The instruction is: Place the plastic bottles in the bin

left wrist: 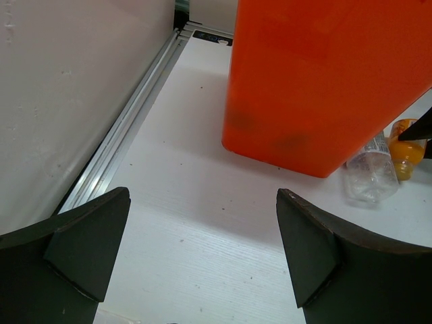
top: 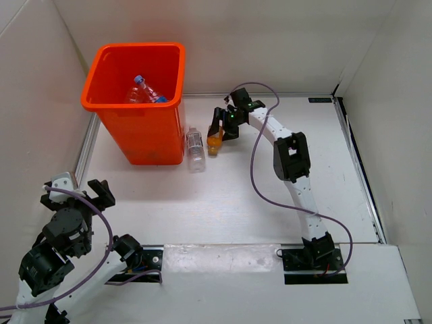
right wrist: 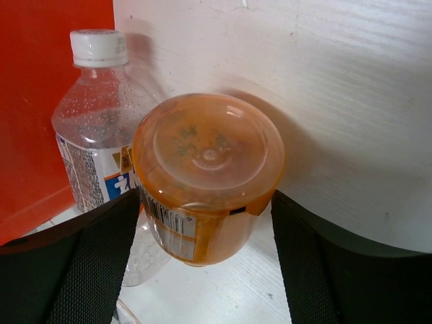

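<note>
Toward the far-left corner of the white table point(top: 270, 196) stands the tapered, glossy orange bin point(top: 142, 135), with a blue-capped bottle point(top: 144, 91) inside. By its right wall lie a ribbed clear bottle point(top: 195, 150) and the short orange bottle point(right wrist: 202, 169), which the right gripper point(right wrist: 206, 209) clasps, pads touching both sides. Near the left edge the left gripper point(left wrist: 202, 223) gapes wide, with open tabletop ahead.

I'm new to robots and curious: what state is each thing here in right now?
left tool: open, empty
right tool: around the orange bottle, grip unclear
orange bottle: resting on the table
clear bottle: lying beside the bin
bin: upright, bottles inside
blue-capped bottle: inside the bin
</note>
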`<action>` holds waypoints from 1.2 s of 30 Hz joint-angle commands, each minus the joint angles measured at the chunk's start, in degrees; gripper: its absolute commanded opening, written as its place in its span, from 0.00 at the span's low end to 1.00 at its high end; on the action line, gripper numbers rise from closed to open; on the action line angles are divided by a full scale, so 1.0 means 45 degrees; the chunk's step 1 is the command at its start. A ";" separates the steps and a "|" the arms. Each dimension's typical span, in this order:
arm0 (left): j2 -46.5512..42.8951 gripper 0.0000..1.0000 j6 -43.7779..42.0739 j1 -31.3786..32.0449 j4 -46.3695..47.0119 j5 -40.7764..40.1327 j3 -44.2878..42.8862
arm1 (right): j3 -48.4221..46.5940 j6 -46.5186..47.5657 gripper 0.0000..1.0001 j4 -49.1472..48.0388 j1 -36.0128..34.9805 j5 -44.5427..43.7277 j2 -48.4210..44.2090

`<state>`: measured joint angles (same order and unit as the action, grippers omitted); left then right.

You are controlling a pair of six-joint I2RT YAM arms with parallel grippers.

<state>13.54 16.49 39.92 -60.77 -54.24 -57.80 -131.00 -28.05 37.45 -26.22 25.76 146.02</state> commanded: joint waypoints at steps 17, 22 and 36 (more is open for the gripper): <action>-0.0021 1.00 0.0104 -0.0024 0.0067 -0.0056 -0.0027 | 0.2523 -0.2651 0.01 -0.3496 0.1802 0.4099 -0.2167; -0.0216 1.00 0.0183 -0.0024 0.0009 -0.0056 -0.0007 | 0.3873 -0.4307 0.00 -0.5018 0.2661 0.5115 -0.4337; -0.0509 1.00 0.0281 -0.0043 -0.0049 0.0119 -0.0027 | 0.5014 -0.4904 0.00 -0.6770 0.2102 0.1918 -0.9577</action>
<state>11.40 17.43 39.92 -60.88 -54.17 -57.80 -105.23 -55.40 3.60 -11.99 40.56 103.33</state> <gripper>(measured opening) 1.000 0.629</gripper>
